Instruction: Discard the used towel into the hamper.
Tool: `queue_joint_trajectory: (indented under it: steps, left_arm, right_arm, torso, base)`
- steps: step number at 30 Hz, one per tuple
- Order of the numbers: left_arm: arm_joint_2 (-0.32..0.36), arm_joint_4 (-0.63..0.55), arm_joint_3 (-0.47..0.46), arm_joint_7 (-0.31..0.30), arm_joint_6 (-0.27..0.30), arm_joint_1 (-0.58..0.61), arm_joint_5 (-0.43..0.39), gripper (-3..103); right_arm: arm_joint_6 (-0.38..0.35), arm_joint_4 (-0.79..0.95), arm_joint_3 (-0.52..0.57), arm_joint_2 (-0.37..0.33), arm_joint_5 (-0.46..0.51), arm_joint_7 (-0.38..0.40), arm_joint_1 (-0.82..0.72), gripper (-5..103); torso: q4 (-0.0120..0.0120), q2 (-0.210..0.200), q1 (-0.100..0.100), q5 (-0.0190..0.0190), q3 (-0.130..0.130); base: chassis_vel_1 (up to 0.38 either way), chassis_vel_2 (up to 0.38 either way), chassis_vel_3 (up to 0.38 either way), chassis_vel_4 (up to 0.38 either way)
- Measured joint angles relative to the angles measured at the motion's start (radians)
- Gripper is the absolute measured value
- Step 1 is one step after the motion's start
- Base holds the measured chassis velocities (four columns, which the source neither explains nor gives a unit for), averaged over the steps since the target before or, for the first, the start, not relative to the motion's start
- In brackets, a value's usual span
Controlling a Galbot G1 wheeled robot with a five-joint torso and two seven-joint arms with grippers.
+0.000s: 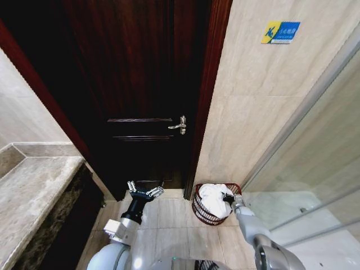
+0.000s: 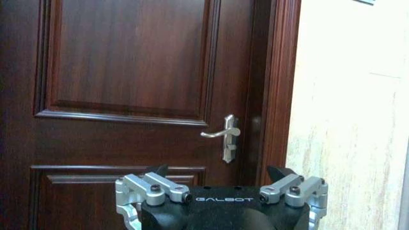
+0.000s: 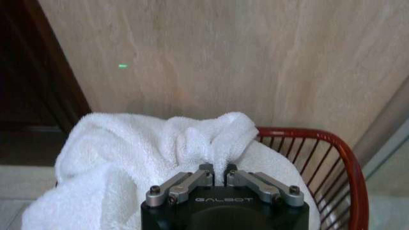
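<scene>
- Left gripper (image 1: 145,190), black with silver linkages, hangs over pale floor tiles before the dark panelled door (image 1: 135,84), fingers spread, holding nothing.
- White terry towel (image 1: 214,199) sits bunched inside the round reddish wire hamper (image 1: 203,214).
- Right gripper (image 3: 217,168) pinches a towel fold.

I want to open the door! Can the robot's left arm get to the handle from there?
Probably yes. The left gripper hangs open facing the door handle, with nothing between them, though it would have to lift higher.

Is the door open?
No, the dark wooden door sits shut in its frame, with its silver handle level, while the left gripper hangs open in front of it.
</scene>
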Motion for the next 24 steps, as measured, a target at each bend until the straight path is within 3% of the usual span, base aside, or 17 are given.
queue_joint_trajectory:
  steps: [7, 16, 24]
  left_arm:
    - [0.0, 0.0, 0.0, 0.0, 0.0, 0.0, 0.0, 100]
    - [0.0, 0.0, 0.0, 0.0, 0.0, 0.0, 0.0, 100]
    - [0.0, 0.0, 0.0, 0.0, 0.0, 0.0, 0.0, 100]
  right_arm:
    - [-0.009, 0.003, 0.0, -0.016, 0.005, -0.001, -0.027, 7]
    - [-0.019, -0.055, 0.006, -0.036, -0.001, 0.009, -0.04, 7]
    - [-0.049, -0.076, 0.014, 0.001, -0.049, 0.036, -0.09, 7]
  torso:
    - [-0.0001, 0.0, 0.0, 0.0001, 0.0]
    - [0.0, 0.0, 0.0, -0.0004, 0.0]
    - [0.0005, -0.001, 0.002, 0.0008, 0.0]
  base:
    - [-0.018, 0.018, 0.013, -0.024]
    - [-0.151, 0.15, 0.166, -0.163]
    - [-0.208, 0.168, 0.202, -0.188]
